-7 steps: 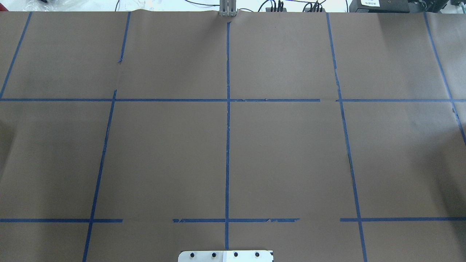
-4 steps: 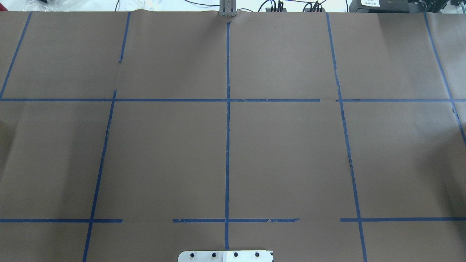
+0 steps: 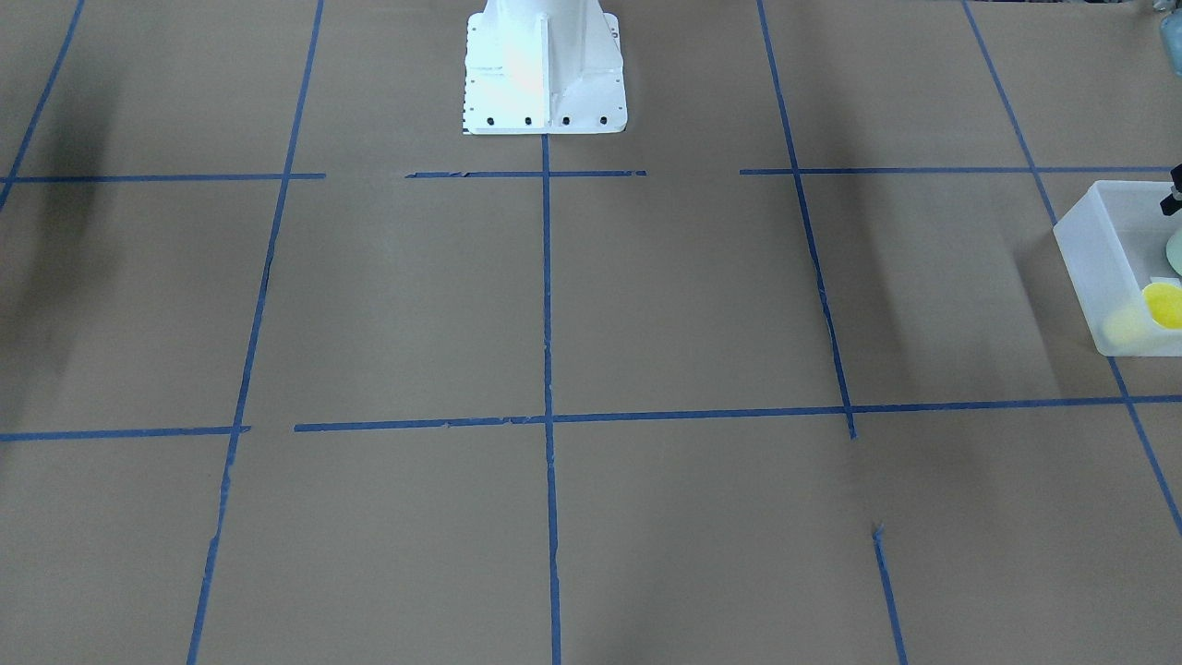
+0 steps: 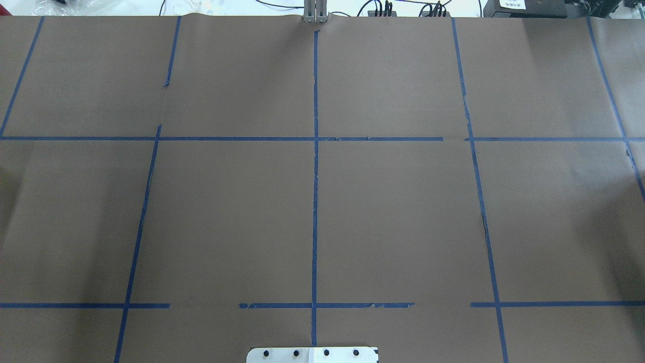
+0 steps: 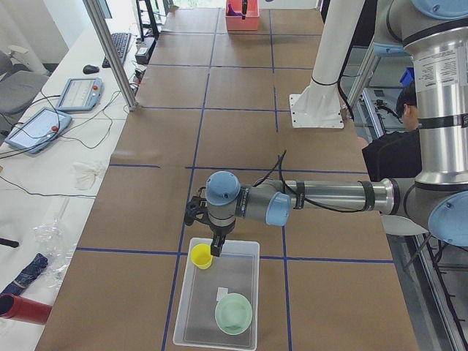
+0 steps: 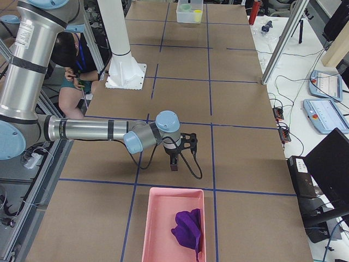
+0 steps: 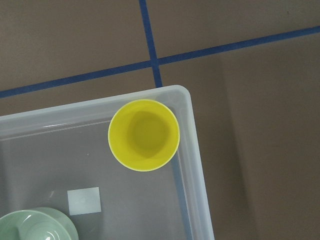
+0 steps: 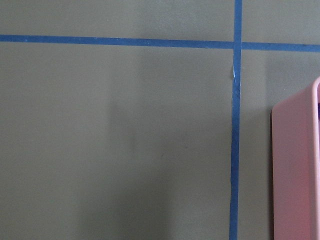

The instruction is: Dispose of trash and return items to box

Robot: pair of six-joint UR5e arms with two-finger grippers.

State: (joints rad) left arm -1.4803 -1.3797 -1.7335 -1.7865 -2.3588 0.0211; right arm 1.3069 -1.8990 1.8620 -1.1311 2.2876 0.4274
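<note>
Frosted plastic box sits nearest on the counter. Inside I see the mint bowl at the near end and the yellow cup upright in the far corner. My left claw hangs beside the cup. The right claw is well apart, near the pink bin. Both claws hold nothing, but I cannot tell either one's opening.

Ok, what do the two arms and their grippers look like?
The left arm and right arm are silver tubes with pale blue joint caps. The left gripper and right gripper are small and black, each with a black cable looping off the wrist.
</note>
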